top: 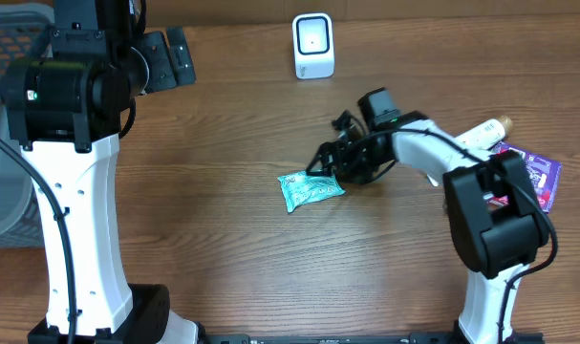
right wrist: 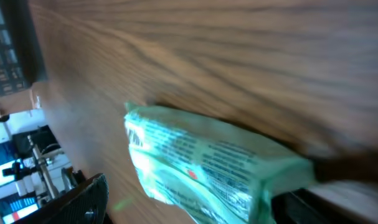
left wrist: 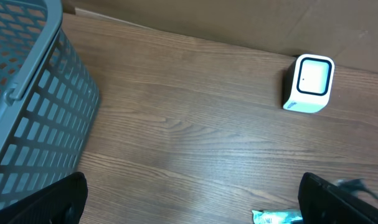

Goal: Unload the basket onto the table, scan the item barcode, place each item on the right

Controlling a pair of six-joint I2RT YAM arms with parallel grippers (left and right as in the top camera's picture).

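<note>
My right gripper [top: 330, 172] is low at the green packet [top: 310, 189], jaws apart and nothing clamped, the packet flat on the table [top: 223, 229] between them. I want a square pinch on its near end, print left uncovered, then lift it toward the white scanner [top: 313, 46], well apart

I see soft, even light overhead, faint shadows — my right wrist view smears, the green packet [right wrist: 207, 168] blurred.
</note>
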